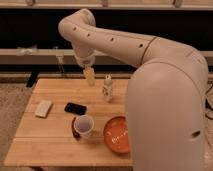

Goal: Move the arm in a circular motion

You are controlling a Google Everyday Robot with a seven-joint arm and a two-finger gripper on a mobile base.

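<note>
Arm (117, 42) of thick cream-white tubes comes in from the near right, where its big rounded body covers the right end of the bench (50, 150). It rises to a bend at the far side and then turns down. At its end the pale yellowish gripper (89, 76) hangs over the far middle of the bench, just left of a small white bottle (107, 89) and apart from it. It seems to carry nothing; whether it is open or closed I cannot tell.

Nearer on the bench stand a white cup (84, 126) and, right of it, an orange bowl (117, 135). A black phone (75, 107) and a pale block (43, 108) lie to the left.

In my judgement the circling is in the middle of one loop, with the tip at the far part of the round. The next move calls for a smooth curve at the same height, passing above the bottle and the cup and not dipping towards them.
</note>
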